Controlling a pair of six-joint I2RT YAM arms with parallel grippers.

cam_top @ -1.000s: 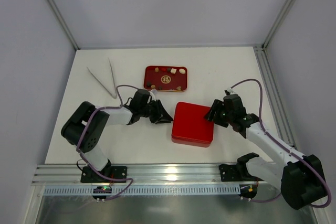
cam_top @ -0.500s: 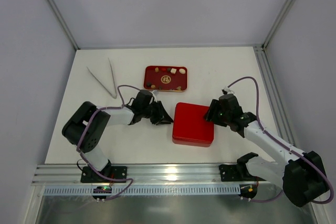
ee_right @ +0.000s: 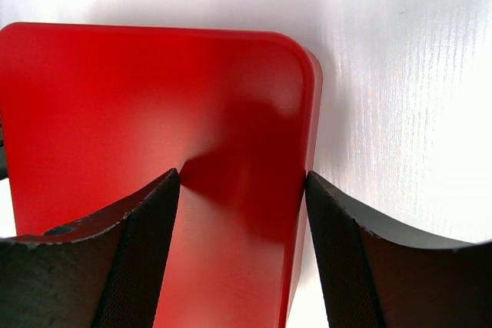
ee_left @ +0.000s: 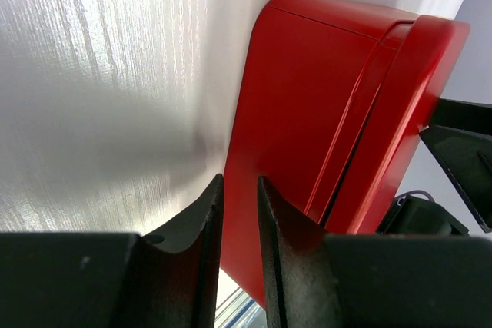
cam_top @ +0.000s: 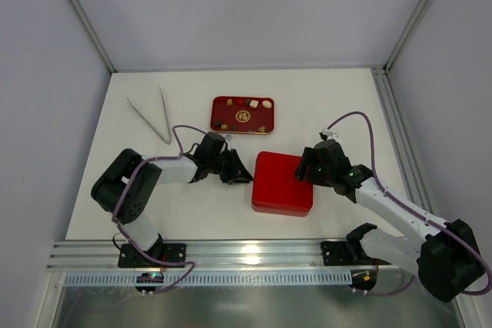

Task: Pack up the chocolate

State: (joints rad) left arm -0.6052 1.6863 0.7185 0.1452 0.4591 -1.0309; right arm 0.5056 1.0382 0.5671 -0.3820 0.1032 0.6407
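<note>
Right end effector (ee_right: pixel 242 178) is hovering spread over the far right corner of the red box (cam_top: pixel 282 182); left end effector (ee_left: pixel 238 183) (fingers nearly together, slim gap, empty) is sitting just left of it.

- White desk (cam_top: pixel 330 105), faintly grained.
- Red tray (cam_top: pixel 217 109) holding chocolate (cam_top: pixel 253 103), far centre.
- Closed red box (cam_top: pixel 282 182), nearer the arms, just right of centre.
- White tongs (cam_top: pixel 167 134), far left, legs spread in a V.
</note>
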